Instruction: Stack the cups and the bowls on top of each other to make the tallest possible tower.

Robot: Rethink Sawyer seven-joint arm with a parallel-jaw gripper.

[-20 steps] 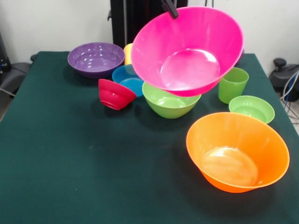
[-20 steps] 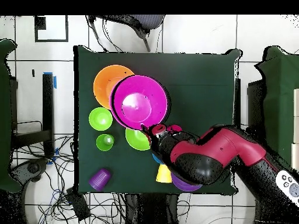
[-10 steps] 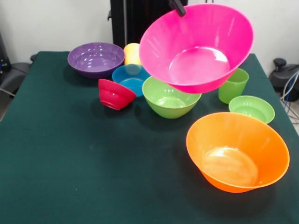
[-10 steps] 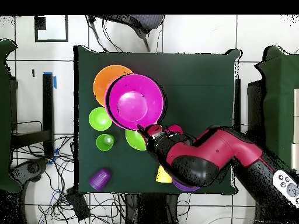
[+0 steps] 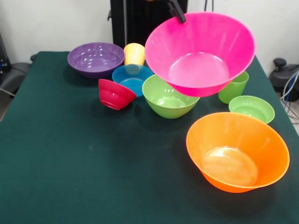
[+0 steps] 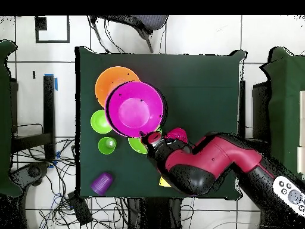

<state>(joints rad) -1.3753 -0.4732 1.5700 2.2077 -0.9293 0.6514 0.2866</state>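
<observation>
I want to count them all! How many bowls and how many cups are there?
Bowls: 7: pink, orange, purple, medium green, red, blue, small light green.
Cups: 3: yellow-orange, green, purple.
Total: 10.

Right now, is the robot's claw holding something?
Gripper: shut on the big pink bowl, pinching its rim and holding it in the air above the other bowls.

The gripper (image 5: 176, 11) runs off the front view's top edge, its fingers' state unclear. The raised pink bowl (image 5: 201, 49) hides part of the green cup (image 5: 232, 88). Overhead, the red arm (image 6: 202, 164) covers the bowls near the table's bottom edge.
</observation>
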